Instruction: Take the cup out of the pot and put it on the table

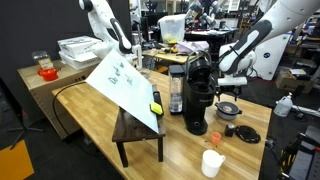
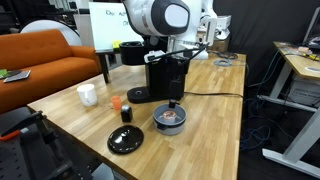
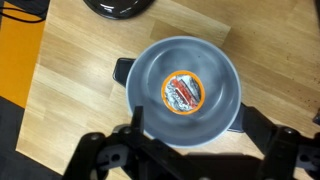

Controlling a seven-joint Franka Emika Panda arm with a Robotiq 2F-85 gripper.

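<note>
The silver-grey pot (image 3: 150,65) sits on the wooden table (image 3: 70,95), its short handle pointing left in the wrist view. Inside it stands a small cup (image 3: 182,92) with an orange rim and a red and silver pattern. My gripper (image 3: 190,120) is open and empty above the pot, its dark fingers apart over the pot's near rim. In both exterior views the pot (image 2: 172,120) (image 1: 229,108) stands beside the black coffee machine, with the cup (image 2: 173,115) showing in it. The gripper (image 1: 232,80) hangs a little above the pot.
A black coffee machine (image 2: 165,75) stands close behind the pot. A flat black disc (image 2: 125,140), a small orange cup (image 2: 126,112) and a white mug (image 2: 88,95) lie on the table (image 2: 215,130). A dark stool with a tilted whiteboard (image 1: 125,80) stands further off.
</note>
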